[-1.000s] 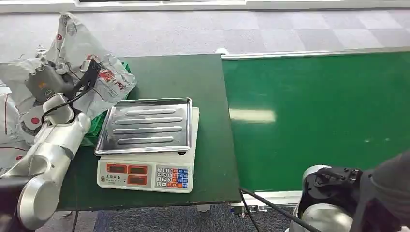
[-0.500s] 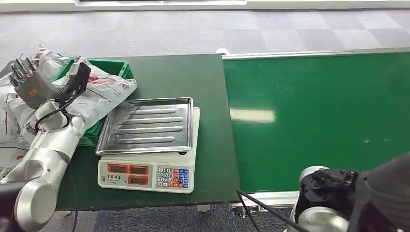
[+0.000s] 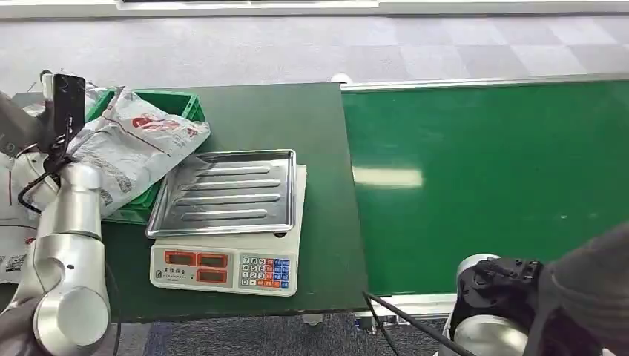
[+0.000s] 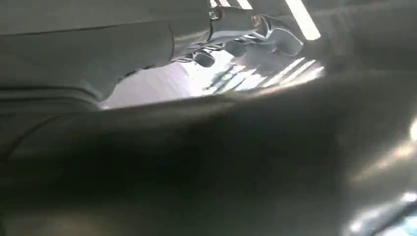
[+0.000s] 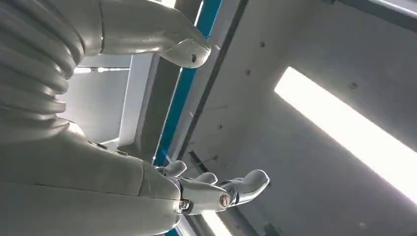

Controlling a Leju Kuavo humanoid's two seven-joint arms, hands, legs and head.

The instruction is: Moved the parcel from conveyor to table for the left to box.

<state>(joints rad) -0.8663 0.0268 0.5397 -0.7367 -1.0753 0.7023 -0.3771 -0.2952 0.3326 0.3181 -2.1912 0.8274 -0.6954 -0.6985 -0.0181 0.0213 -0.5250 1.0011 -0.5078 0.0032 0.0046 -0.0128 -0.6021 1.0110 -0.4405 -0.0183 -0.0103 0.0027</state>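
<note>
Right hand point(image 5: 196, 189): spread, empty, palm toward the ceiling | scale point(image 3: 226, 222): tray bare | parcel point(image 3: 130, 144): now lies across the green box point(image 3: 182, 104), at the table's point(image 3: 326, 222) left, released a second ago | left hand point(image 3: 18, 122): has pulled away to frame edge; I cannot tell its fingers | belt point(image 3: 489, 185): bare; delivery looks done.
</note>
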